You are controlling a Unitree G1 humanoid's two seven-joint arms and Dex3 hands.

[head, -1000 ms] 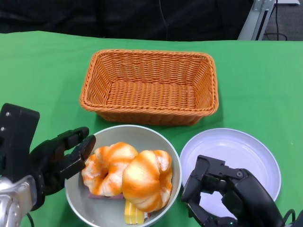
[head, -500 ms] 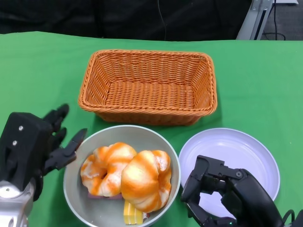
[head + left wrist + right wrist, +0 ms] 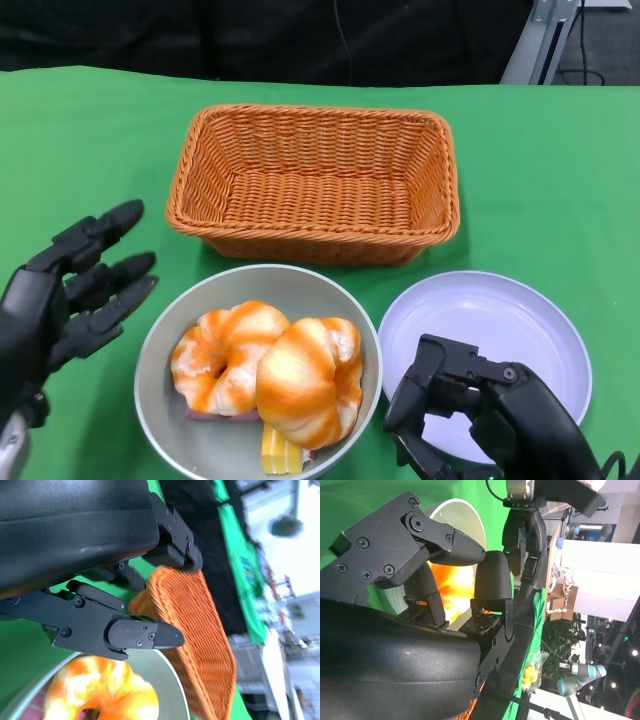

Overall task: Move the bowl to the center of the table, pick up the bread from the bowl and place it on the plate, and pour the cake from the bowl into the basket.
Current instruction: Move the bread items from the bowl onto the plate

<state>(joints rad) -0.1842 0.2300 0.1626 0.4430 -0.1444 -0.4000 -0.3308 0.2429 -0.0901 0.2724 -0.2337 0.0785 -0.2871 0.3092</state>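
Two pieces of bread (image 3: 265, 368) fill the grey bowl (image 3: 300, 285), which sits on the green table (image 3: 540, 180) at the near centre, just in front of the wicker basket (image 3: 315, 180). A yellow cake (image 3: 283, 452) shows at the bowl's near edge, partly under the bread. The white plate (image 3: 500, 320) lies just beside the bowl, to its right. Left hand (image 3: 70, 290): fingers spread apart, holding nothing, just left of the bowl and not touching it. Right hand (image 3: 470, 410): over the plate's near edge, fingers curled inward with nothing between them
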